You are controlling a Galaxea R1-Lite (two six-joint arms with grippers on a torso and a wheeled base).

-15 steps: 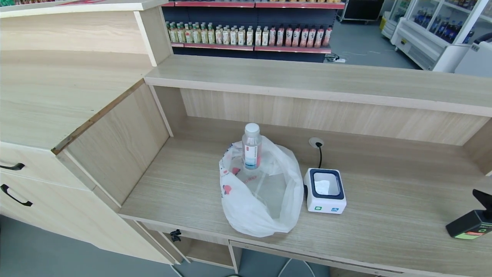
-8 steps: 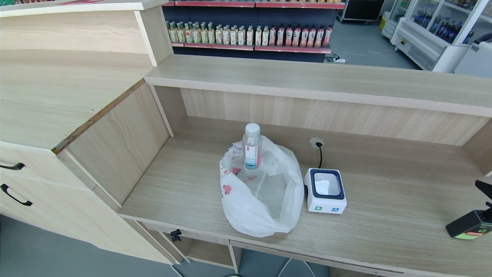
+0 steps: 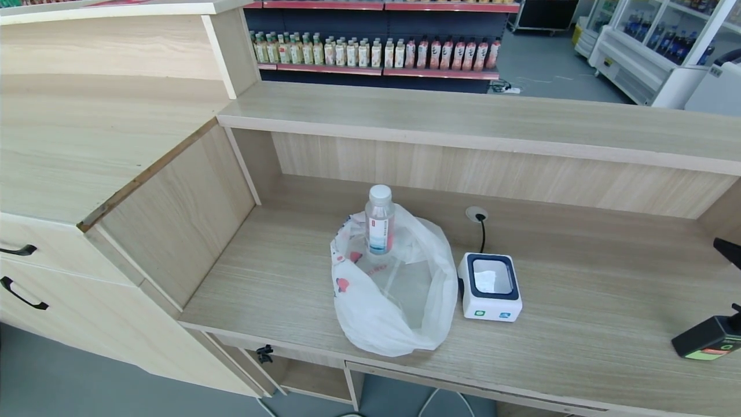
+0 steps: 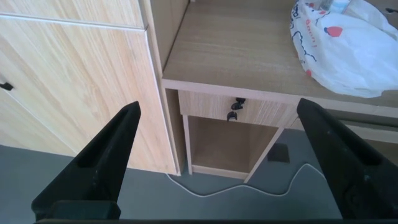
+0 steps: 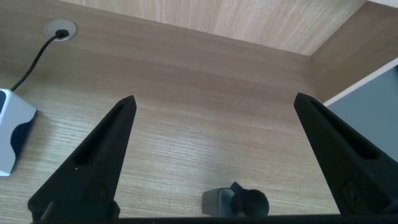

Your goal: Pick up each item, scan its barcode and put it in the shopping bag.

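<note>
Your right gripper (image 5: 214,99) is spread apart and empty, as is the left gripper (image 4: 219,104). The bottle (image 3: 380,221) looks bagged, so stay clear of the shopping bag (image 3: 393,313) around it.

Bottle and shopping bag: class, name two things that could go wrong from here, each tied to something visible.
The bottle stands upright at the far rim of the shopping bag; a tug on the film might topple it.
The scanner sits close beside the bag, cable trailing behind; a reach for the bottle could snag it.
</note>
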